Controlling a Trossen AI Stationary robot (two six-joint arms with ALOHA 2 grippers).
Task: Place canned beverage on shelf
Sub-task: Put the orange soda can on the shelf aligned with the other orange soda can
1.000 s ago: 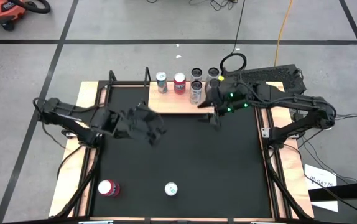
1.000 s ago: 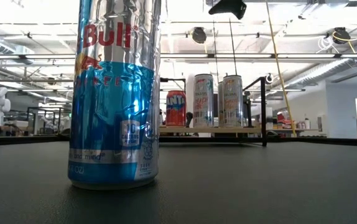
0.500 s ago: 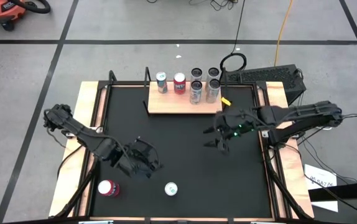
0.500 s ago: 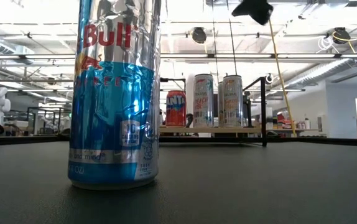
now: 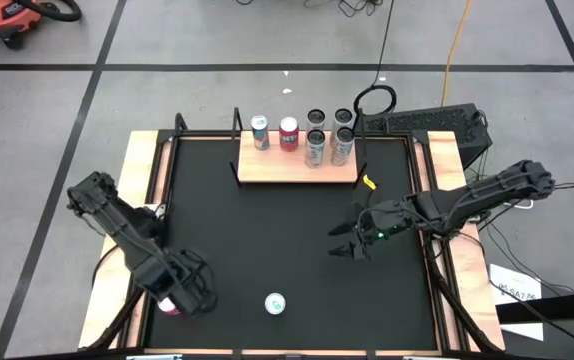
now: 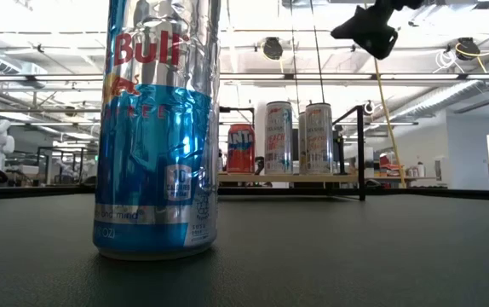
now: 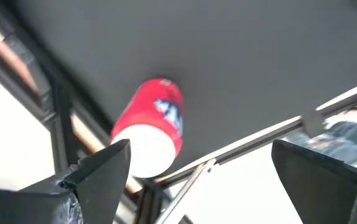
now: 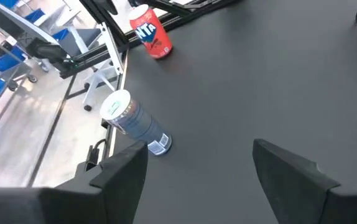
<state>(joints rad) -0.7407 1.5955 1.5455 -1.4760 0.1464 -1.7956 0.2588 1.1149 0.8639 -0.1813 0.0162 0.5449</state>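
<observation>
The light-wood shelf (image 5: 297, 168) with black side brackets stands at the mat's far edge and bears several upright cans (image 5: 315, 146); it also shows in the low view (image 6: 296, 177). A red can (image 5: 170, 306) stands upright near the mat's near left corner. My left gripper (image 5: 189, 293) is open just above it; in the left wrist view the red can (image 7: 150, 127) lies close to one finger, between the jaws' line and the mat edge. A silver-blue can (image 5: 275, 303) stands at the near edge, large in the low view (image 6: 159, 128). My right gripper (image 5: 350, 247) is open and empty over the mat's right half.
Wooden strips and black rails edge the mat (image 5: 147, 250). The right wrist view shows the silver-blue can (image 8: 135, 123) and the red can (image 8: 148, 31) on bare mat. A yellow tag (image 5: 368, 182) on my right arm shows near the shelf's right bracket. Bare mat lies between the shelf and the near cans.
My left gripper has swept from the mat's middle toward the near left corner and down over the red can. My right gripper has drawn back from the shelf's right end toward the near and right edges, uncovering a can that stands on the shelf.
</observation>
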